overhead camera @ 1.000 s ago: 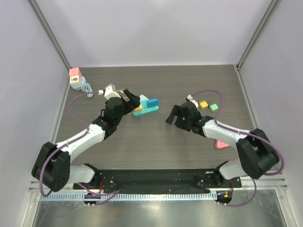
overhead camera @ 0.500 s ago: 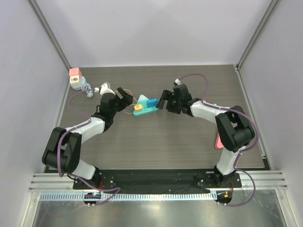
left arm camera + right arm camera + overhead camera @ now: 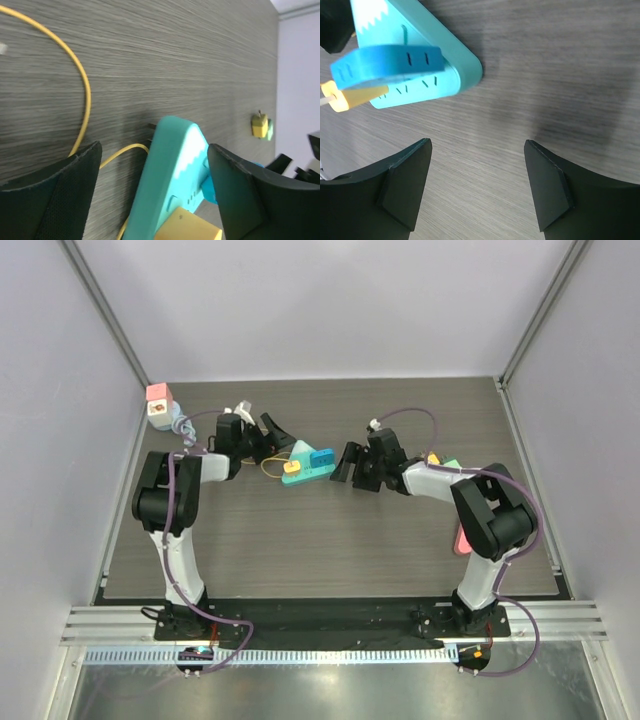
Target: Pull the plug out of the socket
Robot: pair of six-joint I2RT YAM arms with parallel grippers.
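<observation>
**Top view:** one teal triangular plastic socket block [image 3: 318, 470] lies mid-table toward the far edge, with one orange plug [image 3: 292, 467] seated at its left end. It is flanked by two wide-open grippers, the left gripper [image 3: 275, 443] and the right gripper [image 3: 343, 464].

**Left wrist view:** one yellow cable [image 3: 82, 85] is looped beside the block.

**Right wrist view:** one blue insert [image 3: 390, 62] is seen on the block.

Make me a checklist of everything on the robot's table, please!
Surface: dark wood-grain table, no spills seen.
Job's things: teal socket with the orange plug apparently still in; blue adapter on it.
Clutter: pink-topped block in the far left corner; yellow block, green block; pink item partly hidden.
Grippers: left gripper open at the socket; right gripper open, empty, short of it.
Cables: yellow cable looped from the plug; purple arm cables.
Surroundings: plain pale walls; metal rails at the table's edges; a pale blue coiled cord by the pink-topped block.
</observation>
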